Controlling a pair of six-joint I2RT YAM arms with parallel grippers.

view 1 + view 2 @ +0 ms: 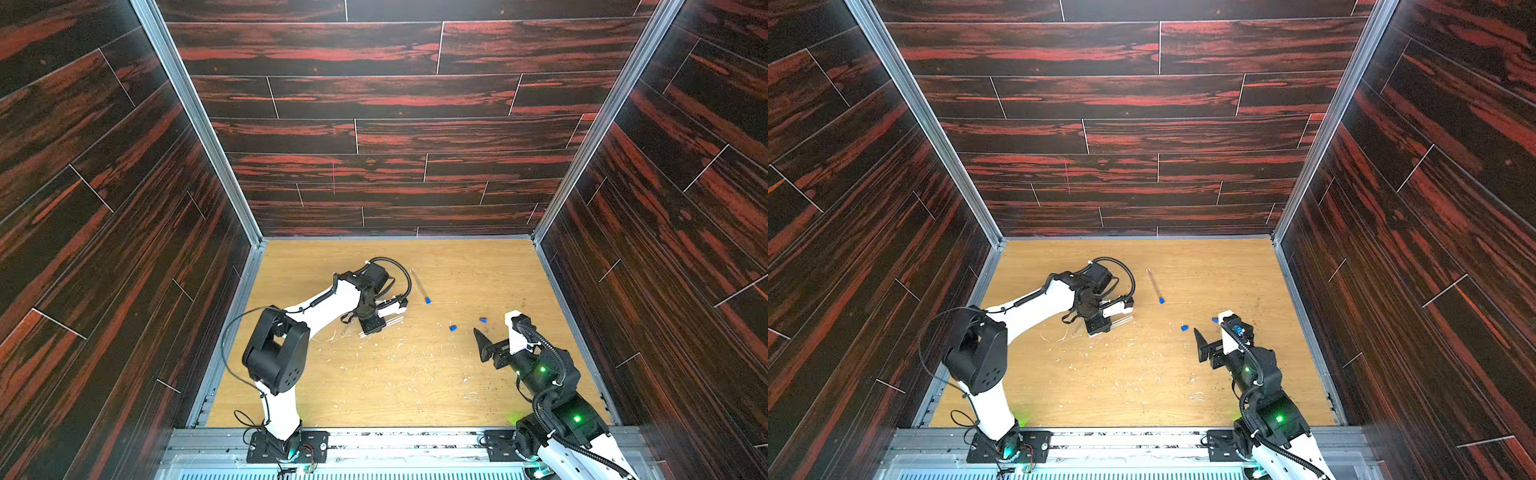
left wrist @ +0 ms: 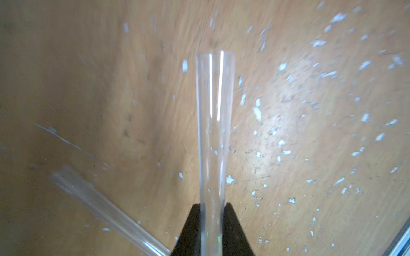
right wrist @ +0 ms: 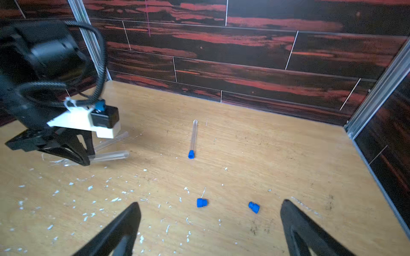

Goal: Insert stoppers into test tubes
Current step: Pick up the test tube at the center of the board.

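Gripping one test tube [image 2: 215, 110], the left gripper [image 2: 211, 206] is clamped on it, open end pointing right; a second tube [image 2: 106, 210] lies loose beside it. Far centre, the third tube [image 1: 419, 282] is already plugged. A loose stopper [image 3: 202, 202] and a second stopper [image 3: 254, 207] lie before the right gripper [image 3: 210, 203], whose jaws are wide and empty. Likely next: the right gripper pinches one stopper and lines it up with the held tube's mouth.

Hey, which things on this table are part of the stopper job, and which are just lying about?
Job: held tube in the left gripper, bare tube beside it, stoppered tube, two loose blue stoppers.
Lying about: pale debris specks scattered over the table.
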